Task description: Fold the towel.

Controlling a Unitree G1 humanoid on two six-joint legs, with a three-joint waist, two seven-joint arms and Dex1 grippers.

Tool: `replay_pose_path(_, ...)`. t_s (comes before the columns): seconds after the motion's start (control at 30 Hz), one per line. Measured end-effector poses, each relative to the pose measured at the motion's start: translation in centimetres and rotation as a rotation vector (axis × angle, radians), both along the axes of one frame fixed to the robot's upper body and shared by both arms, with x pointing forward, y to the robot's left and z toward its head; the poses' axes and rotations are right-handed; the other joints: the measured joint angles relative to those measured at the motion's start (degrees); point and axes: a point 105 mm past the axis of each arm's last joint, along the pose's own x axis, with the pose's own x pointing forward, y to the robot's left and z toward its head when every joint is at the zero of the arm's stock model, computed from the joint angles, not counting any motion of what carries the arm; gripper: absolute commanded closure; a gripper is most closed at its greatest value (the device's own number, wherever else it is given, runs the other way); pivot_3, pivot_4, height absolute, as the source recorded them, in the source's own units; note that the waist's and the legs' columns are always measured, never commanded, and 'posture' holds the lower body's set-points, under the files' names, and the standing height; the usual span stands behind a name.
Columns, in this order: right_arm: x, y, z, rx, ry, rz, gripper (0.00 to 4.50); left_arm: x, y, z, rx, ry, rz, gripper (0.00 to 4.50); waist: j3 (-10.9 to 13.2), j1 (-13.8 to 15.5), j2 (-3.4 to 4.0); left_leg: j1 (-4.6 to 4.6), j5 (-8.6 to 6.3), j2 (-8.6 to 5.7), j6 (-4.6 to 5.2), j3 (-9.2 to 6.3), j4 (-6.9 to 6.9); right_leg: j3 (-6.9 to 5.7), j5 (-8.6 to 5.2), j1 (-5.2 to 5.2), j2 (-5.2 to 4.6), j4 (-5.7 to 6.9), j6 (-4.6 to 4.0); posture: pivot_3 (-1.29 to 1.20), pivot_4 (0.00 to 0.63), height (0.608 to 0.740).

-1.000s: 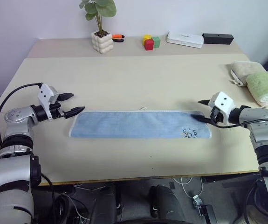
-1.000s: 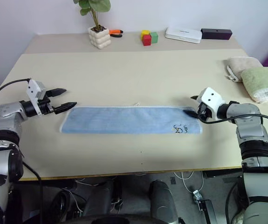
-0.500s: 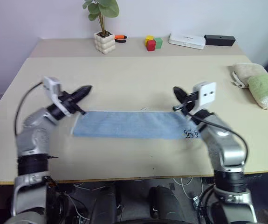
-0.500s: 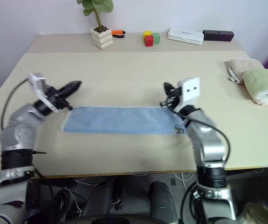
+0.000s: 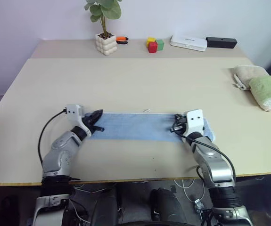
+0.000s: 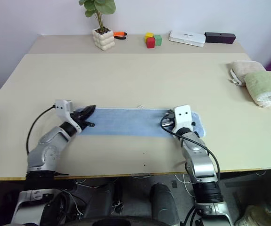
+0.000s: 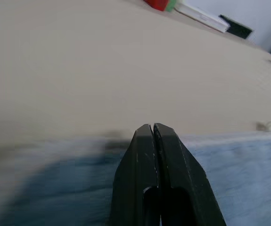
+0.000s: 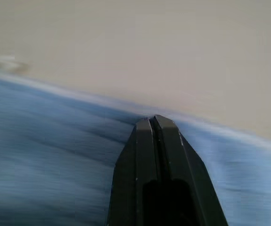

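The towel [image 5: 135, 127] is a long light blue strip lying flat across the near middle of the table, with a small white loop tag [image 5: 146, 111] at its far hem. My left gripper [image 5: 99, 118] lies low over the towel's left end, shut, its fingertips [image 7: 152, 128] near the far hem with nothing visible between them. My right gripper [image 5: 175, 124] sits over the towel a little in from its right end, also shut, with its fingertips [image 8: 152, 120] close to the far hem. The right wrist covers part of that end.
A folded beige towel [image 5: 248, 73] and a folded green towel [image 5: 270, 89] lie at the table's right edge. Along the back stand a potted plant [image 5: 103, 41], colored blocks [image 5: 153, 44], a white box [image 5: 187, 41] and a black box [image 5: 221, 41].
Both arms swung in from the sides and came down onto the towel's ends. Both grippers went from open to shut. The towel has not visibly shifted.
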Motion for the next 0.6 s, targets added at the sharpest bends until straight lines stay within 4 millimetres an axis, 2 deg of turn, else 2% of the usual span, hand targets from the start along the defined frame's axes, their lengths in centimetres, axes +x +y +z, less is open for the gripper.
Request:
replay_pose_path(0.1,0.0,-3.1,0.2,-0.051,-0.015,-0.067,4.48,-0.4,2.2,-0.1,0.059,-0.007,0.029,4.49,-0.01,-0.09,0.0,0.0,0.0,0.0,0.01,0.01,-0.01,0.0,0.0,0.0,0.0,-0.02,0.0,0.0,0.15,0.735)
replay_pose_path(0.17,-0.1,-5.1,0.3,-0.075,-0.016,-0.112,4.48,-0.6,2.9,0.0,0.077,-0.018,0.03,4.49,-0.02,-0.13,0.01,0.02,0.0,0.01,0.0,0.01,-0.02,0.0,0.0,0.0,0.0,-0.02,0.0,0.0,0.15,0.735)
replay_pose_path(0.23,-0.2,-6.1,0.3,-0.094,-0.017,-0.128,4.48,-0.6,3.0,0.1,0.076,-0.019,0.027,4.49,-0.02,-0.2,0.01,0.02,0.0,0.01,0.0,0.01,-0.04,0.0,0.0,0.0,0.0,-0.01,0.0,0.0,0.15,0.735)
replay_pose_path(0.3,-0.2,-6.3,0.4,-0.099,-0.019,-0.112,4.48,-0.7,3.0,0.1,0.06,-0.016,0.022,4.49,-0.02,-0.28,0.02,0.02,0.0,0.02,0.0,0.01,-0.05,0.01,0.0,0.0,0.0,-0.01,0.0,0.0,0.15,0.735)
replay_pose_path(0.37,-0.2,-6.0,0.4,-0.06,-0.016,-0.079,3.95,-0.8,3.0,0.2,0.043,-0.013,-0.004,4.5,-0.02,-0.3,0.02,0.02,0.0,0.02,0.0,0.01,-0.05,0.01,0.0,-0.01,0.0,-0.01,0.01,0.0,0.15,0.735)
replay_pose_path(0.43,-0.3,-5.6,0.8,0.016,-0.017,-0.044,3.19,-1.0,2.9,0.5,0.034,-0.019,-0.039,3.96,-0.02,-0.29,0.01,0.01,0.0,0.02,0.0,0.01,-0.05,0.01,0.0,-0.01,0.0,-0.01,0.01,0.0,0.15,0.735)
replay_pose_path(0.47,-0.4,-5.3,1.1,0.083,-0.016,-0.026,2.69,-1.2,2.7,0.7,0.028,-0.025,-0.066,3.62,-0.02,-0.26,0.02,0.0,0.0,0.02,0.01,0.01,-0.05,0.01,0.0,-0.03,0.0,-0.01,0.01,0.0,0.15,0.735)
replay_pose_path(0.53,-0.8,-4.4,2.6,0.243,-0.034,0.031,1.56,-1.5,2.4,1.3,0.036,-0.047,-0.124,2.58,0.0,-0.22,0.04,-0.02,0.0,0.03,0.01,0.01,-0.05,0.01,0.0,-0.05,0.0,0.0,0.01,0.0,0.15,0.735)
replay_pose_path(0.6,-1.6,-4.2,5.0,0.407,-0.067,0.111,0.61,-2.0,2.4,2.6,0.079,-0.081,-0.212,1.56,0.01,-0.06,0.03,-0.04,-0.01,0.04,0.01,-0.01,-0.06,0.0,0.0,-0.05,0.0,-0.02,0.0,0.0,0.15,0.735)
